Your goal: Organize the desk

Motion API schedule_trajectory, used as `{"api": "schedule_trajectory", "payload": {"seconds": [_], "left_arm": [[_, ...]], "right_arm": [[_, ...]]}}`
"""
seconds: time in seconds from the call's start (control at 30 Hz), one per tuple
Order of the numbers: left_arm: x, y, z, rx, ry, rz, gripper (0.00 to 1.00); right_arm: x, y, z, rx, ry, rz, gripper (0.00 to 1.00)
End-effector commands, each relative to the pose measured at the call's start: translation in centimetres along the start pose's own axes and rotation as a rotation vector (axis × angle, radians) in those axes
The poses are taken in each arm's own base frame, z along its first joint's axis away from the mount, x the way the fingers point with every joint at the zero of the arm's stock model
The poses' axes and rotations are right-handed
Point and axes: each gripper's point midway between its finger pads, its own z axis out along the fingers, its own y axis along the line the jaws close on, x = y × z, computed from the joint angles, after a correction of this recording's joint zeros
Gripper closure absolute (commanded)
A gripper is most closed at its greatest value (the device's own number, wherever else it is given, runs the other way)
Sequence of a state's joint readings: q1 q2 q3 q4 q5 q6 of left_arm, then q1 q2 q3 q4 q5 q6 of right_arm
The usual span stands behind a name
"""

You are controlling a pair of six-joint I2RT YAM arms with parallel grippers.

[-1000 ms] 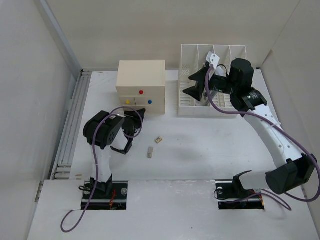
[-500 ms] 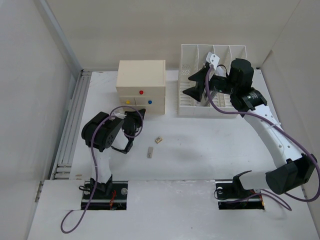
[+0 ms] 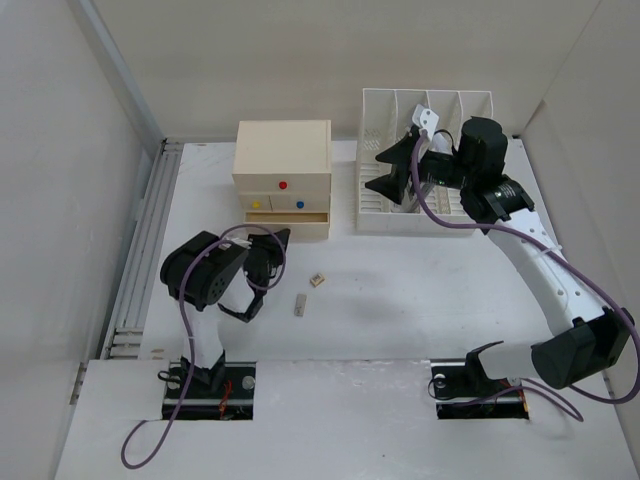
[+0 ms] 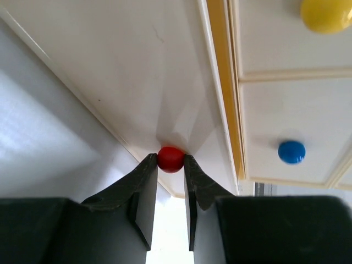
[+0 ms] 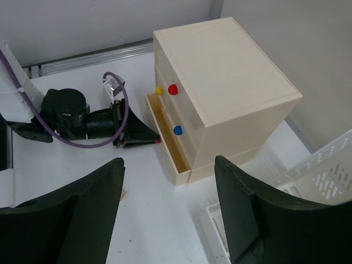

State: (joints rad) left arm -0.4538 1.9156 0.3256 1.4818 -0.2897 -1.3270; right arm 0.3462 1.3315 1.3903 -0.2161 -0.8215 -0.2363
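While left gripper [image 4: 171, 165] pinches the red knob [image 4: 171, 159], I see the bottom drawer [image 5: 165, 135] sticking partly out of the cream drawer box [image 3: 283, 160]. Right gripper [image 3: 392, 168] spread wide, hovering over the white file rack [image 3: 373, 125]. Box and rack sit at the desk [image 3: 420, 290] far edge.

Cream drawer box [image 3: 283, 150] with a red knob [image 4: 171, 159], yellow knob [image 4: 327, 14], blue knob [image 4: 291, 152] — matte white desk [image 3: 400, 300], white lattice-sided rack [image 3: 378, 130]

Two scraps [image 3: 317, 281] on the desk [image 3: 420, 290] are unidentifiably small.
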Motion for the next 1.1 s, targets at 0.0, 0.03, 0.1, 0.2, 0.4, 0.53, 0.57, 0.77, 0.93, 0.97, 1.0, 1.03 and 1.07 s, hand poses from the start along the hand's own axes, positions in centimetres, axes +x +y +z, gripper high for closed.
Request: {"api": "schedule_trajectory", "payload": {"seconds": [0.0,0.03,0.1,0.2,0.4,0.53,0.57,0.77,0.93,0.97,1.0,1.03,1.07], "left_arm": [[-0.9,-6.4,-3.8,0.301,-0.032,-0.087,0.96],[-0.7,-6.3,-3.8,0.303,-0.032,-0.089,0.96],[0.0,-5.7,-4.9,0.292,-0.010,-0.094,0.96],[-0.1,-5.0,-6.2,0.285,-0.010,-0.102,0.96],[0.1,-3.9,-8.0,0.246,0.001,-0.094,0.97],[0.2,-4.2,-8.4,0.259,0.005,-0.071,0.87],[0.2,-4.1,-8.4,0.259,0.003,-0.057,0.63],[0.0,-6.6,-9.7,0.345,0.005,0.025,0.35],[0.6,-7.2,-10.2,0.340,0.029,0.167,0.29],[0.4,-9.1,-11.0,0.400,0.019,0.169,0.29],[0.8,-10.3,-10.9,0.395,0.030,0.212,0.31],[1.5,-10.8,-10.9,0.384,0.036,0.298,0.36],[1.9,-11.4,-10.9,0.366,0.038,0.357,0.43]], "right_arm": [[-1.5,0.4,-0.3,-0.021,-0.048,-0.049,0.29],[-1.5,0.4,-0.3,-0.021,-0.048,-0.049,0.29],[-1.5,0.4,-0.3,-0.021,-0.048,-0.049,0.29],[-1.5,0.5,-0.3,-0.030,-0.049,-0.049,0.29],[-1.4,0.5,-0.1,-0.039,-0.051,-0.049,0.29],[-1.1,0.3,0.1,-0.040,-0.045,-0.042,0.29],[-1.1,0.3,0.1,-0.040,-0.045,-0.042,0.29],[0.0,0.2,0.6,-0.053,-0.028,-0.021,0.24],[1.5,-0.2,1.0,-0.063,0.013,-0.040,0.28],[1.5,-0.2,0.9,-0.066,0.021,-0.059,0.29],[2.2,-0.8,1.1,-0.050,0.046,-0.070,0.34],[2.8,-0.8,0.9,-0.048,0.075,-0.072,0.39],[3.2,-0.9,1.2,-0.059,0.094,-0.135,0.44]]}}
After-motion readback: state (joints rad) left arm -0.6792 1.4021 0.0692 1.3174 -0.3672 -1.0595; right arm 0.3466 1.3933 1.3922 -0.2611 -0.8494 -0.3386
